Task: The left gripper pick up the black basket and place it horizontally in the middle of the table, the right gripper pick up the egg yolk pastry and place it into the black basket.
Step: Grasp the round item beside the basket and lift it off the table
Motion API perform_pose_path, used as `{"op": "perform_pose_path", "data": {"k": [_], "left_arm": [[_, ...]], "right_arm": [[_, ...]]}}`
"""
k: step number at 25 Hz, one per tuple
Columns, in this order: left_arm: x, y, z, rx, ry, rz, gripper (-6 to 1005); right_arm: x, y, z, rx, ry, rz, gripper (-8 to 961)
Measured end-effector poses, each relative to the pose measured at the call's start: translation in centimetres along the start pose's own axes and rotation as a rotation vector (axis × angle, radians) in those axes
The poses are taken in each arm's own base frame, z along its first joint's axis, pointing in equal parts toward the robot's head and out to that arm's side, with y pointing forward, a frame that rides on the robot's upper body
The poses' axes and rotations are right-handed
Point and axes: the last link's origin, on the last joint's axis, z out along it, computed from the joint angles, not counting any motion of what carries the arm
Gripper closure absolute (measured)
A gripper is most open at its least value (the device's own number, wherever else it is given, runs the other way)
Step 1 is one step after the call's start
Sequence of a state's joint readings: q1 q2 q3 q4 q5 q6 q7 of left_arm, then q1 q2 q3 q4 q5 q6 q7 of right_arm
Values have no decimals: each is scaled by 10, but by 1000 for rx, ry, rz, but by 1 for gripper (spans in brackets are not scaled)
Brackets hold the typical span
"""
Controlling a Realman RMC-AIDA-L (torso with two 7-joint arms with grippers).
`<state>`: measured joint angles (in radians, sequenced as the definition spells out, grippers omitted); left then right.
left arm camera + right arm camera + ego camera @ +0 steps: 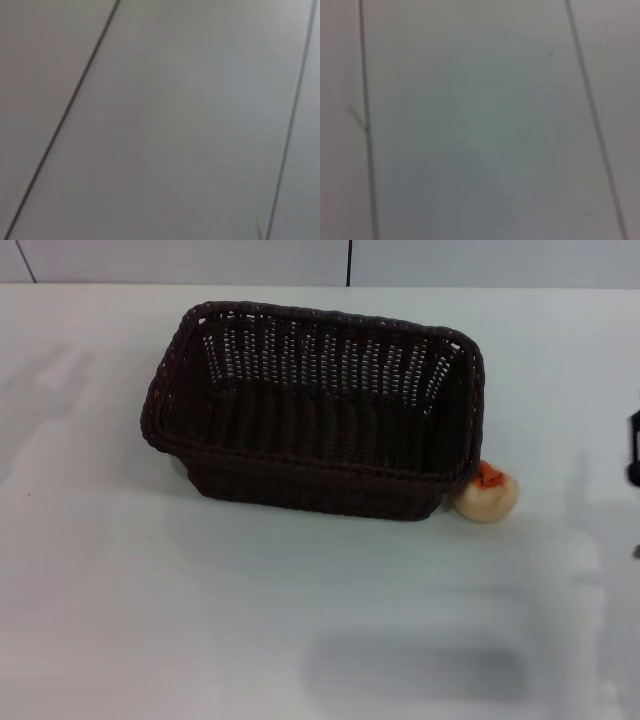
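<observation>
Though searched for brands or lettering, nothing legible anywhere. Upright mid-table: large rectangular black basket (315, 410) of dark woven wicker, open-weave sloping sides, braided rim. Touching its right near corner, outside: small round pale-beige egg yolk pastry (486, 494) with orange-red top. Underneath, smooth white table (250, 610). At the right edge, a black sliver, apparently the right gripper (634, 447); finger state impossible to tell. Wrist views: only pale seamed panels.

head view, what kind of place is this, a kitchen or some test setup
Probably a test or lab bench rather than a kitchen: a plain white smooth tabletop, grey wall panels with dark seams behind it, and only a dark woven wicker basket with a small round beige pastry beside its corner.
</observation>
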<state>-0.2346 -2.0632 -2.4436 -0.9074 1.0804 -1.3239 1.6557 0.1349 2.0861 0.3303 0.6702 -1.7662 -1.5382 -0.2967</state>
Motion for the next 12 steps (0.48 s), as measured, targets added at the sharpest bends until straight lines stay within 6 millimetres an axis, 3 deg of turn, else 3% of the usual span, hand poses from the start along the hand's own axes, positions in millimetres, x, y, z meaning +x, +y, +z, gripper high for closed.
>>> {"op": "perform_pose_path", "data": {"k": [4,12], "left_arm": [[-11,-8,-11,45,-8,-14,602],[-7,-11,-19,52,-12,10,607]], "right_arm": [[9,15,-4,-63,71,31,449],[27,28,-11,-114,215,55,451]]}}
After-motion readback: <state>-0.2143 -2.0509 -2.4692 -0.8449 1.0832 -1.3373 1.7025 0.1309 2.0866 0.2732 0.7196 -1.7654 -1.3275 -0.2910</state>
